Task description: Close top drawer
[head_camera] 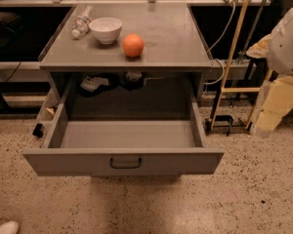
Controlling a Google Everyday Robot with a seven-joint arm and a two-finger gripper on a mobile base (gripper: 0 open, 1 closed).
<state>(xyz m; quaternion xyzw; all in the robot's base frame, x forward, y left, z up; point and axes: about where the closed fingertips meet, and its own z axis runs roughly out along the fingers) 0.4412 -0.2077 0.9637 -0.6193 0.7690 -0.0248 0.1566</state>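
The top drawer point(122, 162) is a wide grey metal drawer, pulled fully out of the grey table point(171, 43) toward me. Its box is empty, and its flat front panel carries a small dark loop handle point(125, 163) at the centre. My arm comes in at the right edge, white above and cream below. My gripper point(264, 121) hangs there to the right of the drawer's right front corner, apart from it and well above the height of the drawer.
On the table top are a white bowl point(106, 29), an orange point(133, 45) and a clear plastic bottle point(81, 23) lying on its side. A yellow-framed stand point(233, 62) and cables are to the right of the table. The floor is speckled. A white shoe tip point(5, 227) shows at the bottom left.
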